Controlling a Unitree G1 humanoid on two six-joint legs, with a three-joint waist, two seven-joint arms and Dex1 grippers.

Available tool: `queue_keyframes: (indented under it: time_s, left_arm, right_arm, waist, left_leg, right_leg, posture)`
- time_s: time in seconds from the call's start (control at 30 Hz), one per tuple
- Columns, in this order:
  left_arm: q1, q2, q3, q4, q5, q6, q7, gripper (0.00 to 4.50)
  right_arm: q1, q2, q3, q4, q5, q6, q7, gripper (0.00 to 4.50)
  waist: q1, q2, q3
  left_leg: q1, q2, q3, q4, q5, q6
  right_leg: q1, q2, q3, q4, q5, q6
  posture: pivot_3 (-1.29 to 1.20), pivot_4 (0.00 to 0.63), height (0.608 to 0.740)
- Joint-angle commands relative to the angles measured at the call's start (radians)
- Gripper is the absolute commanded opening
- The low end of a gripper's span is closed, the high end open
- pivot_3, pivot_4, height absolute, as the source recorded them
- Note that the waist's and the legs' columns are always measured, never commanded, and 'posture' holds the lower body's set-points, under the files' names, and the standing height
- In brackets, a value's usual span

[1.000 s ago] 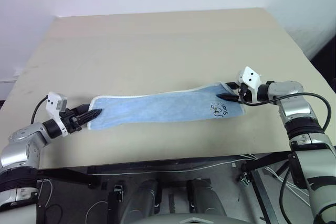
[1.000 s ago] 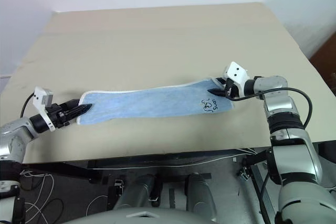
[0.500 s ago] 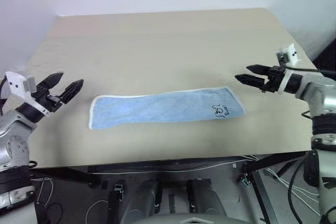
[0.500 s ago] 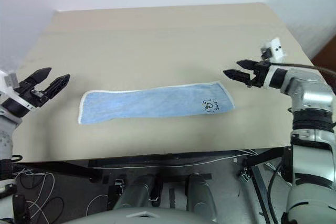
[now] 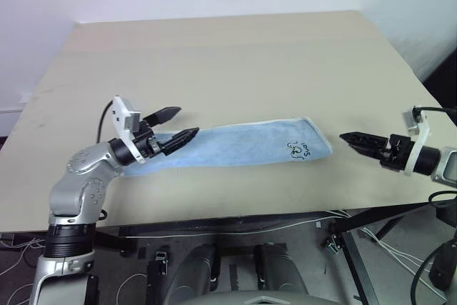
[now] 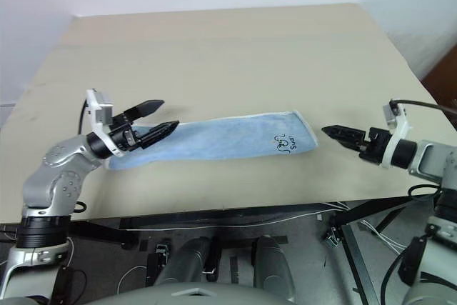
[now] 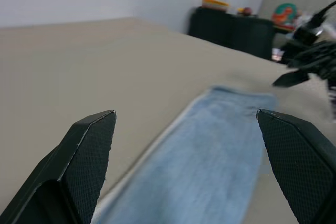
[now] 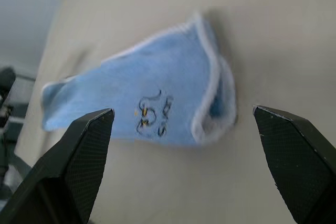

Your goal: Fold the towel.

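I see the towel (image 5: 235, 146) lying as a long folded strip across the near part of the table (image 5: 228, 62), its dark logo (image 5: 298, 150) near the 3 o'clock end. My left gripper (image 5: 175, 125) hovers over the strip's 9 o'clock end, fingers spread wide, holding nothing. My right gripper (image 5: 351, 138) sits just beyond the logo end toward 3 o'clock, clear of the cloth, fingers apart and empty.
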Motion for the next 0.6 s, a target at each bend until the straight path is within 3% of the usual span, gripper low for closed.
queue_keyframes:
  time_s: [0.03,0.2,0.6]
  left_arm:
    - [-0.045,-0.018,-0.041,-0.006,0.003,0.006,-0.018,4.5]
    - [-0.094,0.002,-0.143,0.051,0.1,-0.04,-0.091,4.5]
    - [-0.099,0.028,-0.173,0.067,0.112,0.02,-0.154,4.5]
  right_arm:
    - [0.027,0.066,-0.077,-0.064,0.003,0.041,-0.1,4.47]
    - [0.048,0.151,-0.121,-0.036,0.03,0.056,-0.181,4.47]
    - [-0.091,0.292,-0.215,0.016,0.08,0.057,-0.339,4.47]
  waist:
    - [0.002,0.0,0.0]
    - [0.001,0.0,0.0]
    - [-0.006,0.0,-0.001]
  left_leg:
    - [0.0,0.0,0.0,0.0,0.0,0.0]
    - [0.0,-0.001,0.0,0.001,0.0,0.0]
    - [0.001,0.0,0.0,0.0,0.001,0.001]
  right_leg:
    - [0.0,0.0,0.0,0.0,0.0,0.0]
    - [0.001,0.0,0.0,-0.001,0.0,0.0]
    - [0.001,0.001,0.0,0.0,0.0,0.0]
  posture:
    - [0.0,0.15,0.74]
    - [0.0,0.15,0.74]
    - [0.0,0.15,0.74]
